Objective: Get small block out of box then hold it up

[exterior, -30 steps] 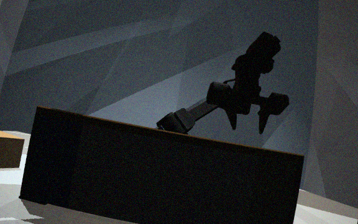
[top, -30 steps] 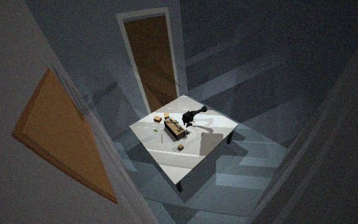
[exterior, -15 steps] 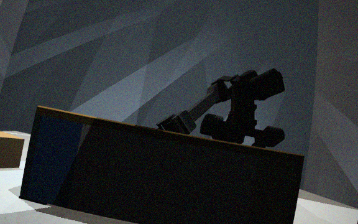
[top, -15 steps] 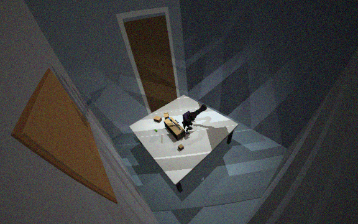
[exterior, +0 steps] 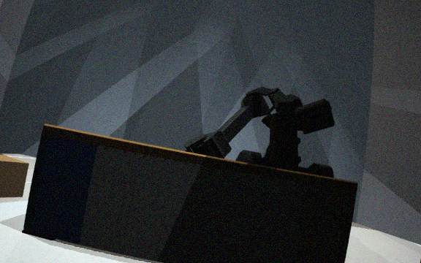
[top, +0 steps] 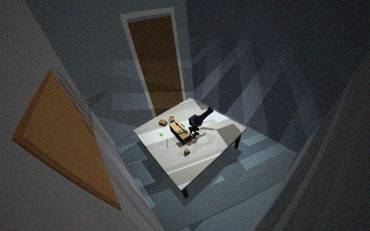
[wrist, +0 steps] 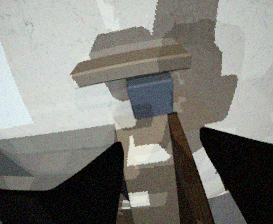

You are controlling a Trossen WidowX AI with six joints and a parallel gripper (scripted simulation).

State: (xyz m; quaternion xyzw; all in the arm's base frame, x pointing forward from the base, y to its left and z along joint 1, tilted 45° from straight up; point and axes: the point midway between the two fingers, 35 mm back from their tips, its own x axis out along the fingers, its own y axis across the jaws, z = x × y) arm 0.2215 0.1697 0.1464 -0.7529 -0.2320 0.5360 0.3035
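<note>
The small blue block (wrist: 151,96) is in the upper middle of the wrist view, beside a long tan bar (wrist: 132,68) and beyond the far end of a tan strip. I cannot tell whether it touches the bar. The box (top: 178,129) (exterior: 130,204) stands upright on the table; the exterior view shows its dark back. My gripper (wrist: 161,140) (top: 194,135) is open and empty, low beside the box's near end in the top view. Its fingertips stand apart, short of the block. The box hides the gripper in the exterior view.
Brown blocks (top: 162,122) (top: 171,119) stand beyond the box's far end, and another (top: 187,151) stands off its near end. A green piece (top: 160,134) and a thin stick (top: 167,143) lie on the box's left side. A brown wall (wrist: 187,175) runs beside the tan strip.
</note>
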